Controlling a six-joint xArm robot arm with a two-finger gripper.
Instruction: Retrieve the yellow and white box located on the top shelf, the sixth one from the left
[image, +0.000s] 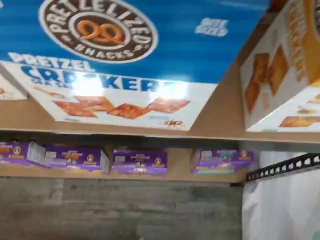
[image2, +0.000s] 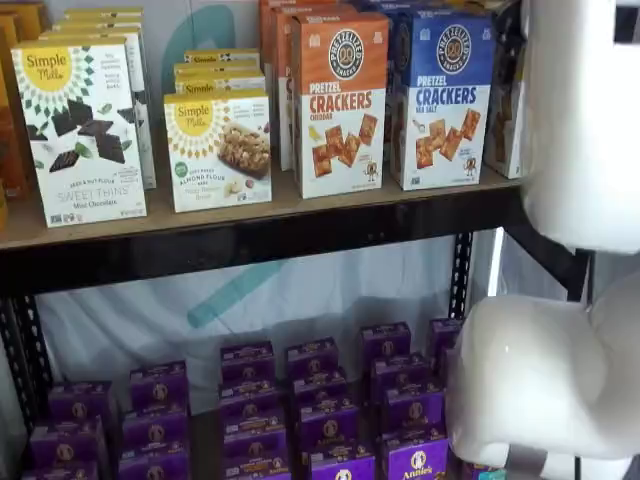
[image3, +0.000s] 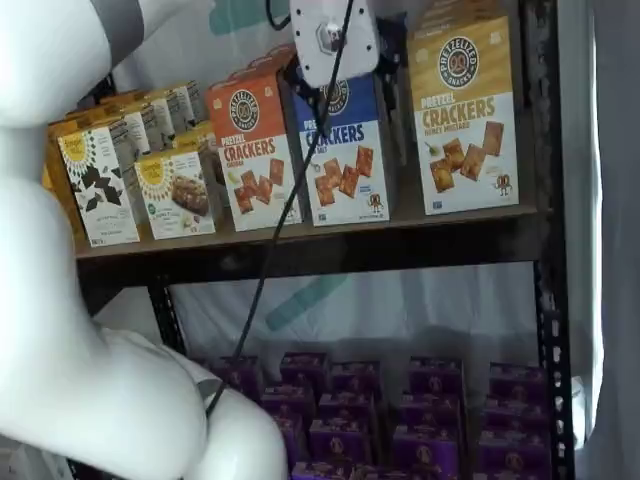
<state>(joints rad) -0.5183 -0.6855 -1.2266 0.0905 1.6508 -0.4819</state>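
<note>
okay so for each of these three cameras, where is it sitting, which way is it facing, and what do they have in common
Wrist view: rides the arm near the top shelf, close on the blue-topped carton; no pincer shows.
A shelf view: fronts the shelves; the white arm fills its right.
A shelf view: angled front; the pincer, white body up, hangs before the blue-topped carton; fingers unclear; yellow and white box beside.
Shared: blue-topped carton, purple boxes.

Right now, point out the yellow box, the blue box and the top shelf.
yellow box (image3: 463, 110): a shelf view, middle of its front face.
blue box (image2: 441, 95): a shelf view, front face by the word CRACKERS.
top shelf (image3: 300, 252): a shelf view, front rail.
</note>
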